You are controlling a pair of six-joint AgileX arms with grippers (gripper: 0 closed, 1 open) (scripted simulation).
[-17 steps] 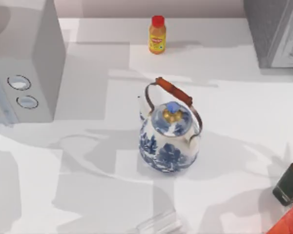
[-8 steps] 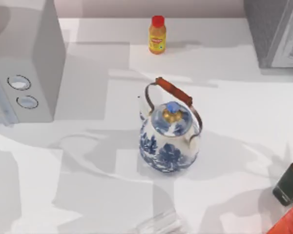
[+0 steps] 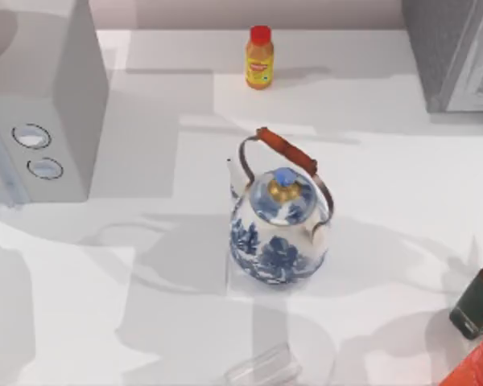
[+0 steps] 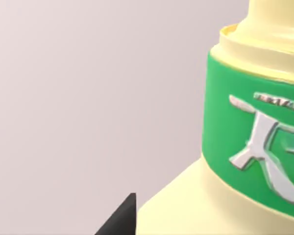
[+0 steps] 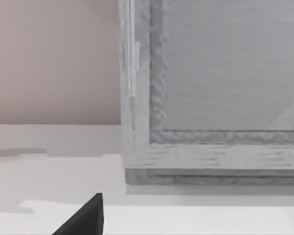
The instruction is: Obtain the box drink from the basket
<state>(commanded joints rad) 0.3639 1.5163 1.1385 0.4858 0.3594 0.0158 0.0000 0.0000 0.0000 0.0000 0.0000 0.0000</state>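
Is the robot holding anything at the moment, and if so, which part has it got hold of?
That cannot be told. The left wrist view has a pale yellow container with a green band very near the camera, but no jaws closing on it. The teapot and small bottle stand untouched.

White table (image 3: 145,265), with blue-and-white teapot (image 3: 278,233) standing mid-surface. Beyond the teapot, near the far edge, small orange bottle (image 3: 259,58). Left of teapot, grey appliance (image 3: 40,104); far right, another grey box (image 3: 455,52).
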